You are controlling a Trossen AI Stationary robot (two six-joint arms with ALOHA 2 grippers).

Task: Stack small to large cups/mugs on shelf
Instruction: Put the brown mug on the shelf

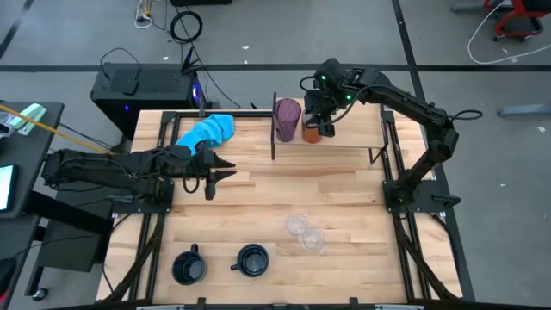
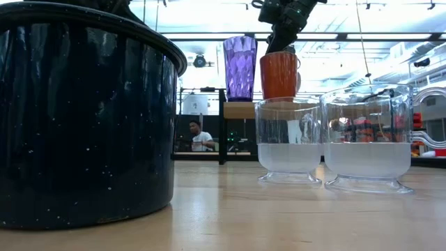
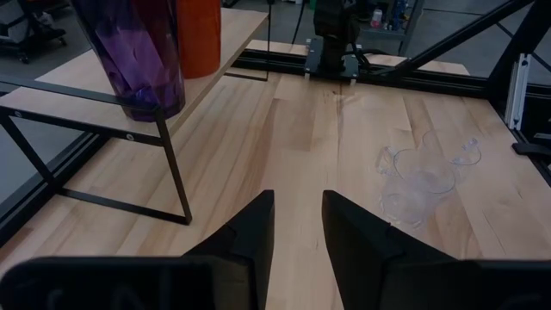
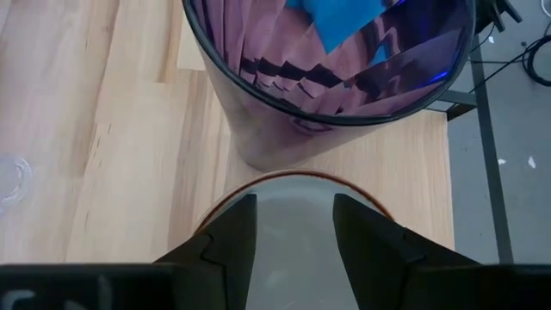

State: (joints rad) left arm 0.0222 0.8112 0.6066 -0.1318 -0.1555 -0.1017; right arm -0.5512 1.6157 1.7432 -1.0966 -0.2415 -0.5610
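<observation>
My right gripper point(image 1: 317, 119) hangs over the orange mug point(image 1: 312, 131) on the shelf point(image 1: 344, 138), fingers spread apart and pinching nothing. My left gripper point(image 1: 219, 172) waits over the table point(image 1: 258, 202), beside the blue cloth point(image 1: 208, 131), fingers parted and empty. From above, the purple tumbler point(image 1: 287, 119) stands just beside the orange mug; two clear plastic cups point(image 1: 303, 232) sit near mid-table and two black mugs point(image 1: 219, 263) along the near edge.

Low view: one black mug point(image 2: 83, 118) fills the left, the two clear cups point(image 2: 327, 139) stand right, tumbler point(image 2: 240, 67) and orange mug point(image 2: 279, 75) on the shelf behind.

Left wrist: my fingers point(image 3: 250, 232) point across bare table near the clear cups point(image 3: 422, 176).

Right wrist: my fingers point(image 4: 228, 232) hang over the mug's open mouth, the tumbler point(image 4: 327, 77) just beyond.
</observation>
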